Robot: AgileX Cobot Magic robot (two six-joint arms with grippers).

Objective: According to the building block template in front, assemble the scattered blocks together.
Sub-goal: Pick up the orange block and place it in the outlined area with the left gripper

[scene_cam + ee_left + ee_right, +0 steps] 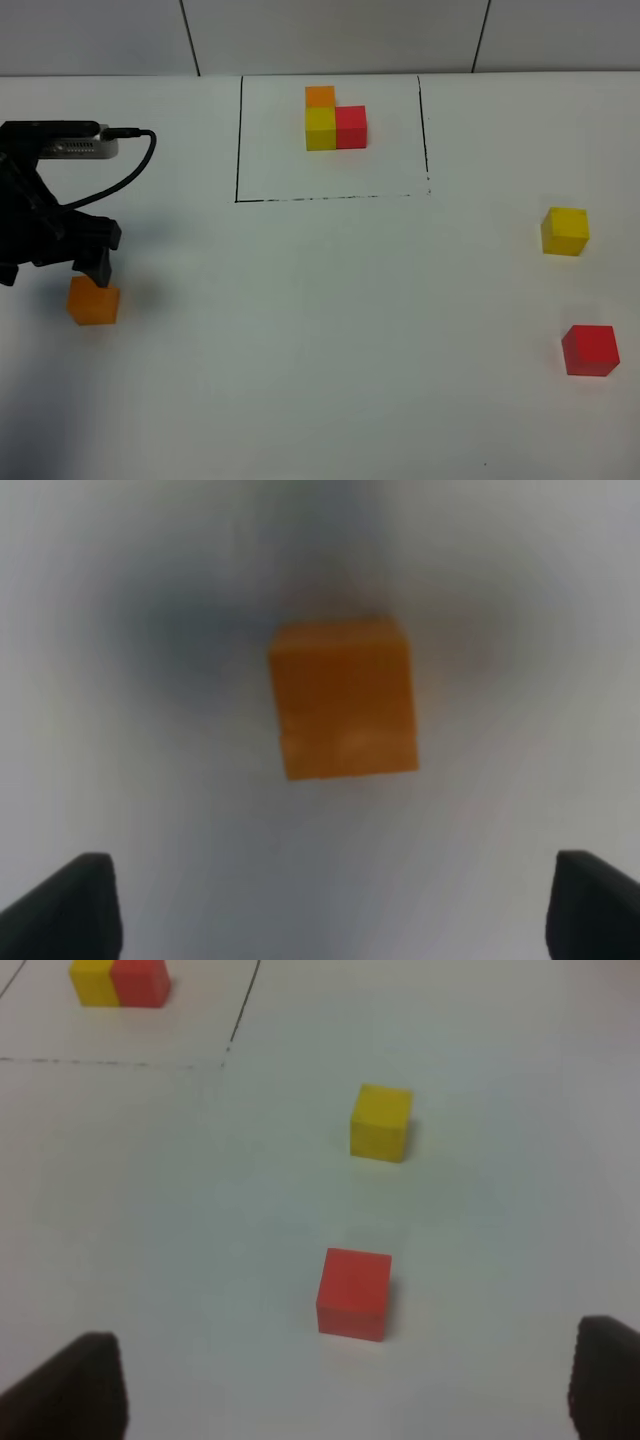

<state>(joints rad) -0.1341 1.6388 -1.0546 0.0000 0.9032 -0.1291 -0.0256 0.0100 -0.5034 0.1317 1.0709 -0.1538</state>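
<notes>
Blocks are all loose and well apart on the white table (330, 420) — none of them joined up. We've got the orange block (93, 301) way over on the left side, the yellow block (565, 231) on the right side, and the red block (590, 350) near it, a bit closer to the front. The template (335, 118) sits at the back in the middle. It's an L shape, with its orange cube behind the yellow one and the red one touching the yellow one's right side. A thin black outline (238, 140) drawn on the table frames it.

The left gripper (330, 910) hangs right over the orange block with its jaws wide open, gripping nothing. From the high camera, one dark finger overlaps the block's top back edge. From the wrist camera the block lies ahead of the two fingertips, not between them. That picture's pretty blurry, but the fingers are well above the block, not touching it. A black cable (128, 131) loops off that arm.

The right gripper (340, 1385) is out of the high view, but its wrist camera shows both fingertips spread wide with bare table between them — open, holding nothing. The red block lies ahead of it and the yellow block is further on. Beyond them we can see a corner of the outline and the template's yellow and red cubes.
</notes>
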